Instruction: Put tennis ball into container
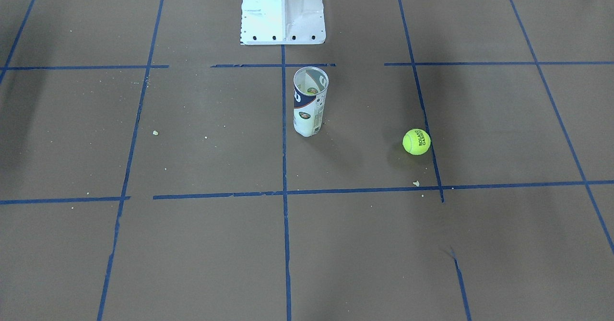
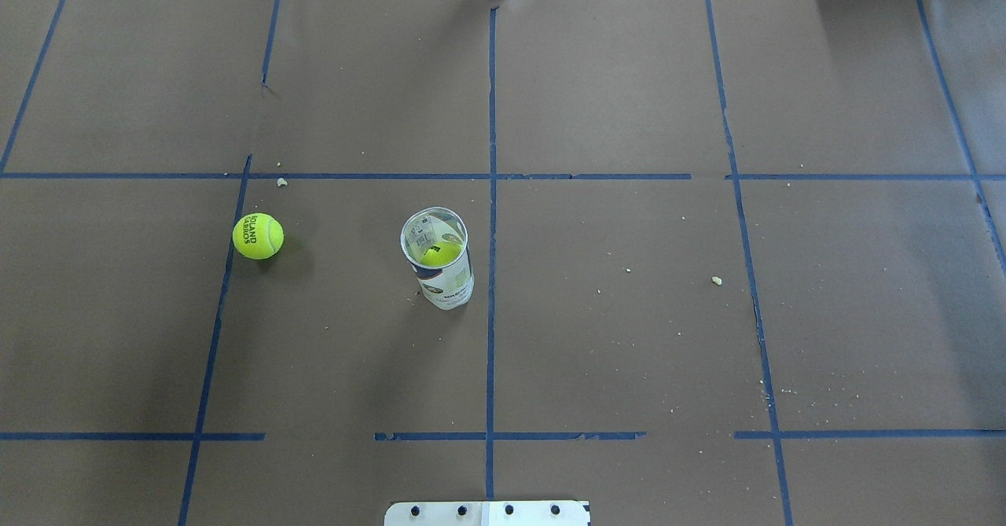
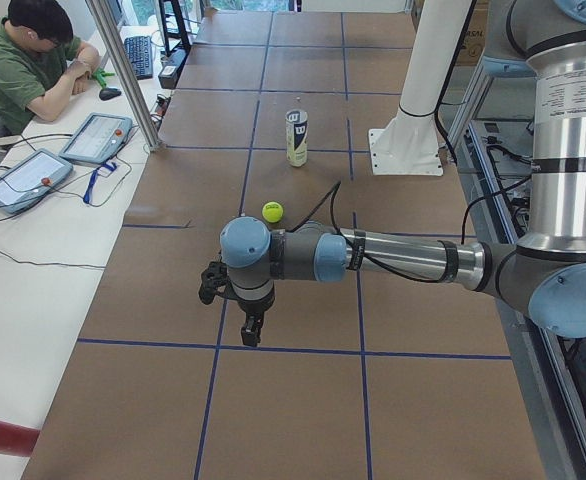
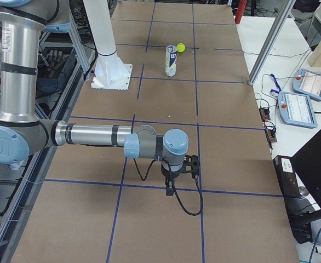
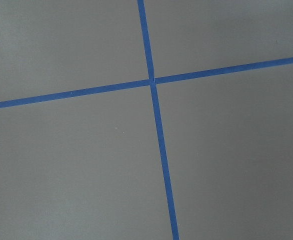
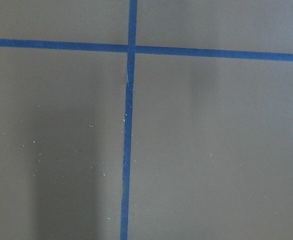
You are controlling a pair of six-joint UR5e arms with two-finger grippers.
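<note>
The tennis ball (image 1: 416, 141) (image 2: 258, 236), yellow-green with "ROLAND GARROS" lettering, lies on the brown paper beside a blue tape line. The container (image 1: 310, 102) (image 2: 440, 263) stands upright and open-topped near the table's middle, with another yellow ball (image 2: 440, 254) inside it. The two stand well apart. My left gripper (image 3: 252, 333) hangs high over the paper at the table's left end, far from the ball (image 3: 272, 211). My right gripper (image 4: 170, 189) hangs at the opposite end, far from the container (image 4: 171, 60). I cannot tell either gripper's state. Both wrist views show only paper and tape.
The white robot base (image 1: 283, 9) (image 2: 487, 513) stands behind the container. Blue tape lines grid the brown paper, and small crumbs (image 2: 717, 280) lie scattered on it. An operator (image 3: 28, 60) sits at a side desk with tablets (image 3: 95, 135).
</note>
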